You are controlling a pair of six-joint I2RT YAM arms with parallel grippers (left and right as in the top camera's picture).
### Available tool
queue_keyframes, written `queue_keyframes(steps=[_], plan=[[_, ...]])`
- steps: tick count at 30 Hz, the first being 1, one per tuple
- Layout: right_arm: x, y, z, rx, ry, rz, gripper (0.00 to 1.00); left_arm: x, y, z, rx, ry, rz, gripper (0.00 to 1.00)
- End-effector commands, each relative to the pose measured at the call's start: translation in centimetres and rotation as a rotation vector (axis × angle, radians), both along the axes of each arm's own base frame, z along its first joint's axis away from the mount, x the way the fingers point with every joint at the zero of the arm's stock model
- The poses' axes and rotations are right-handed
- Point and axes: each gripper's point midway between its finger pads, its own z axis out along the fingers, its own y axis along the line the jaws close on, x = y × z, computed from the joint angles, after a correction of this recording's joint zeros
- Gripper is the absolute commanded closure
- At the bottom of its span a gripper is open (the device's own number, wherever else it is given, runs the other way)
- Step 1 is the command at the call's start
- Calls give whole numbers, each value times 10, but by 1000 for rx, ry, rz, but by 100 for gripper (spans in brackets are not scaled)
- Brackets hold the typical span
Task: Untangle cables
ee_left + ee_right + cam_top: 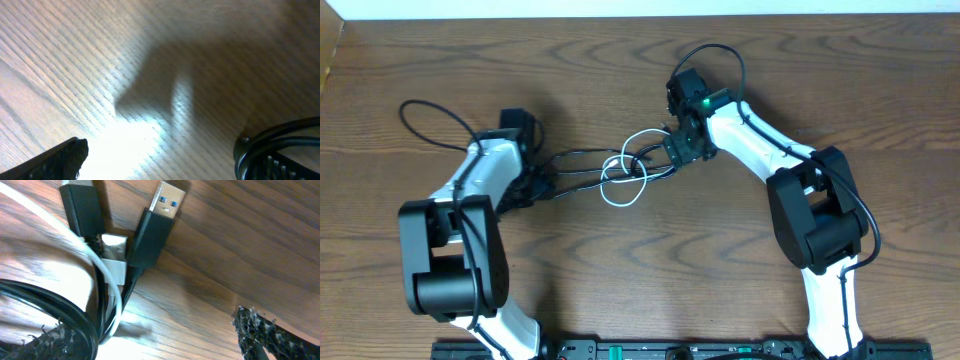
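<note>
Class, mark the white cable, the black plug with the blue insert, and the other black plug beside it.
white cable (116, 271): right wrist view, white plug housing.
black plug with the blue insert (152, 232): right wrist view, black housing.
other black plug (80, 207): right wrist view, black housing.

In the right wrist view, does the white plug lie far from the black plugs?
No, the white plug sits close between the two black plugs, right beside both.

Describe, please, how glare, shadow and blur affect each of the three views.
Overhead: even light, sharp, the white cable standing out against the table. Left wrist: blurred, with a bright glare patch on the wood and a dark shadow above it. Right wrist: the blue USB plug is sharp, glare washes the wood at left, and the nearest black cables are soft.
</note>
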Motion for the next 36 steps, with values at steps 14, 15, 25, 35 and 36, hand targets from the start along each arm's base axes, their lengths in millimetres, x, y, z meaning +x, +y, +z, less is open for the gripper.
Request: queue_keyframes(steps=[14, 15, 25, 35, 36], plan=[[-22, -82, -68, -314, 91, -130, 10, -46, 40, -31, -292, 37, 320, 2], [-22, -80, -69, -296, 97, -132, 8, -43, 37, -31, -320, 25, 321, 2], [-31, -39, -53, -84, 190, 32, 18, 4, 11, -1, -441, -140, 159, 2], [-22, 7, 2, 166, 154, 105, 15, 48, -45, 69, -398, -361, -104, 2], [-23, 6, 2, 165, 157, 103, 16, 49, -53, 69, -402, -356, -127, 2]])
